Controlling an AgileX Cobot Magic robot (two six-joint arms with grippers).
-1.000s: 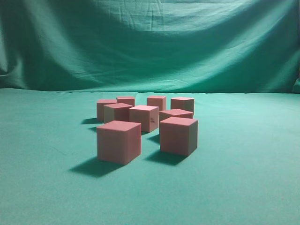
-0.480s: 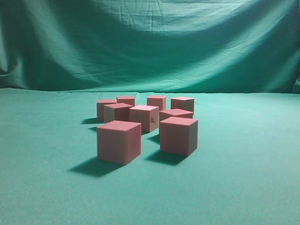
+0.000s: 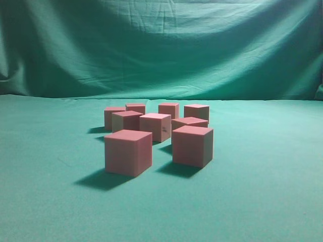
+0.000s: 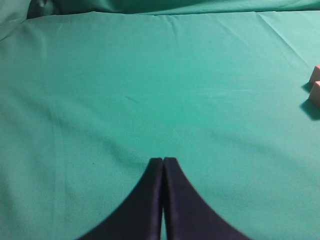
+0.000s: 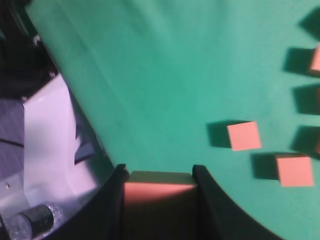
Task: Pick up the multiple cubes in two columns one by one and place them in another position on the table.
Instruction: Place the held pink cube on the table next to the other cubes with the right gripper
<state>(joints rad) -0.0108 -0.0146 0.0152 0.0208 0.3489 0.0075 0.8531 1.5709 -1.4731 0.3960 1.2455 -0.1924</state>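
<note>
The right claw point(image 5: 159, 175) grips a cube point(image 5: 159, 192) between its two fingers, lifted clear above the bench point(image 5: 165, 75); I judge it is being carried toward a fresh spot away from the group. Ahead and to the right of that claw, the other cubes point(image 5: 244, 135) sit loosely in a cluster, apart from each other, so fingers can drop on either side of one. The left claw point(image 4: 163, 162) is closed and empty, low over bare cloth, with cube edges point(image 4: 315, 92) far to its right, seemingly parked out of the way.
</note>
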